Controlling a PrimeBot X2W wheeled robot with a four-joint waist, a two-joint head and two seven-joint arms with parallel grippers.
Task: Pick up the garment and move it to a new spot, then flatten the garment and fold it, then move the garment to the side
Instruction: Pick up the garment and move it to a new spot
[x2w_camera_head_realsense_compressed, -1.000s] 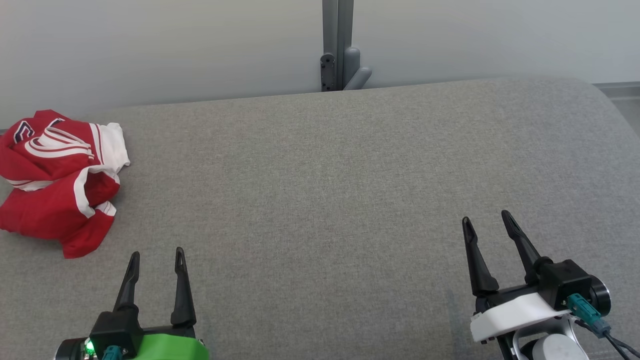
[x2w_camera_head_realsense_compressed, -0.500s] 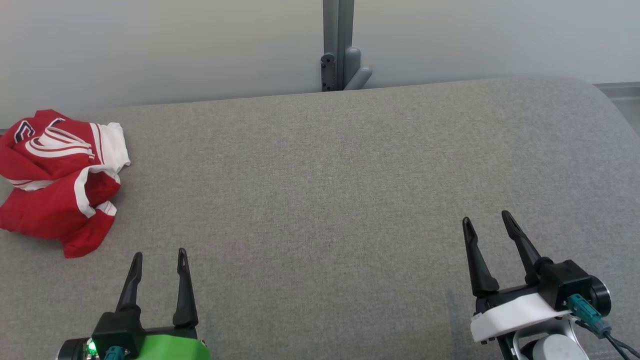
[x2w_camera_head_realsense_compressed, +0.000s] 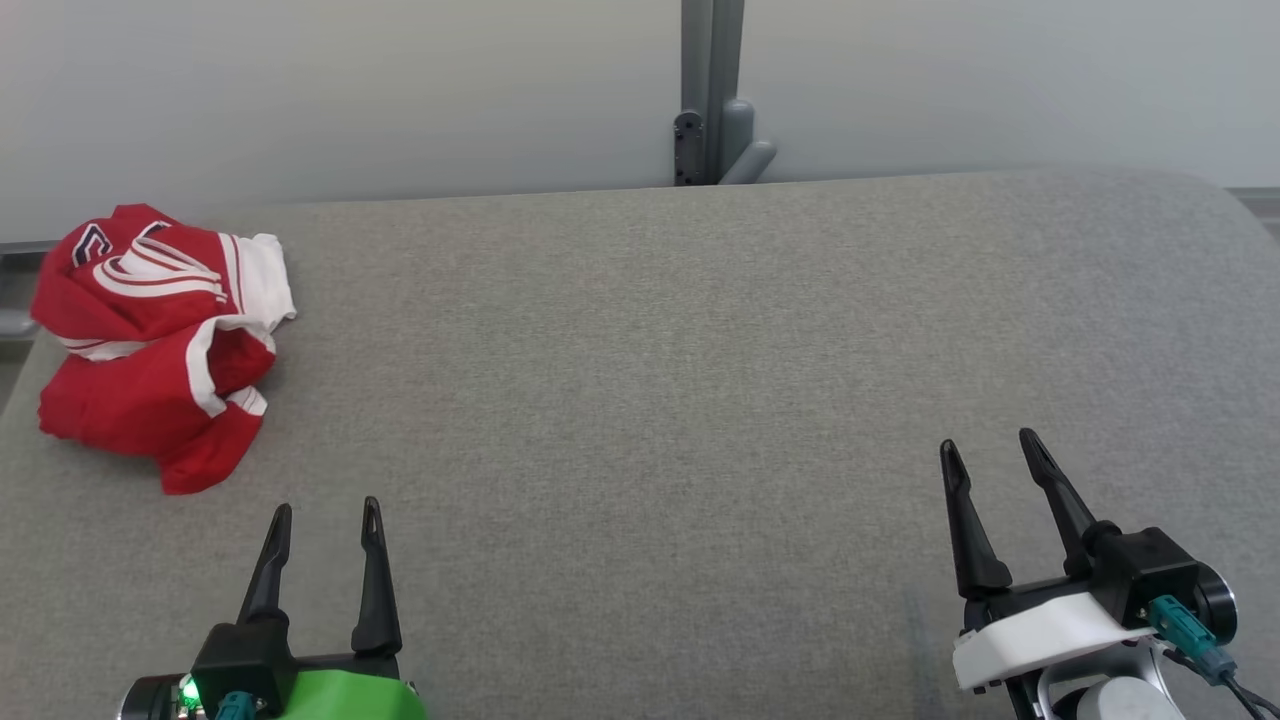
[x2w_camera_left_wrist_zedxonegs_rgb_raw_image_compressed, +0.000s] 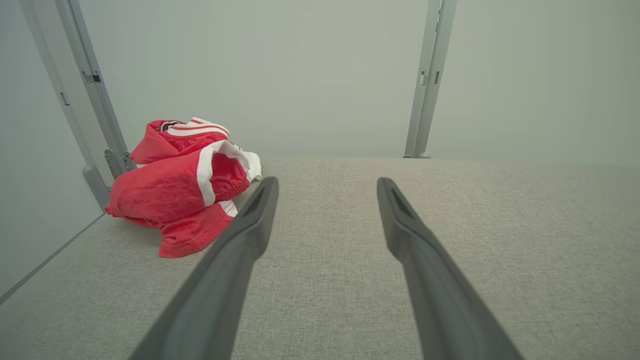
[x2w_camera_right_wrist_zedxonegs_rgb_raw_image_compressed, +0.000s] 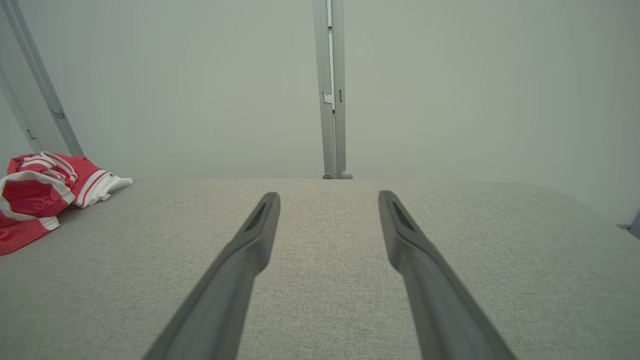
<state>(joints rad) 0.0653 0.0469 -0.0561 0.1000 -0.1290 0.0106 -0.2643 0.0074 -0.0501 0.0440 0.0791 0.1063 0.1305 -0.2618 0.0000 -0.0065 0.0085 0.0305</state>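
Evidently nothing had yet been grasped: the crumpled garment (x2w_camera_head_realsense_compressed: 160, 345) was seen bunched at the far left corner of the surface (x2w_camera_head_realsense_compressed: 650, 400). The left tool (x2w_camera_head_realsense_compressed: 327, 505) and the right tool (x2w_camera_head_realsense_compressed: 987, 440) were held released and empty over its near edge, presumably readied for a reach.

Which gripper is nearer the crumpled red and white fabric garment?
Left. The left gripper sits just short of the crumpled red and white garment, apart from it; the right gripper is far to its right.
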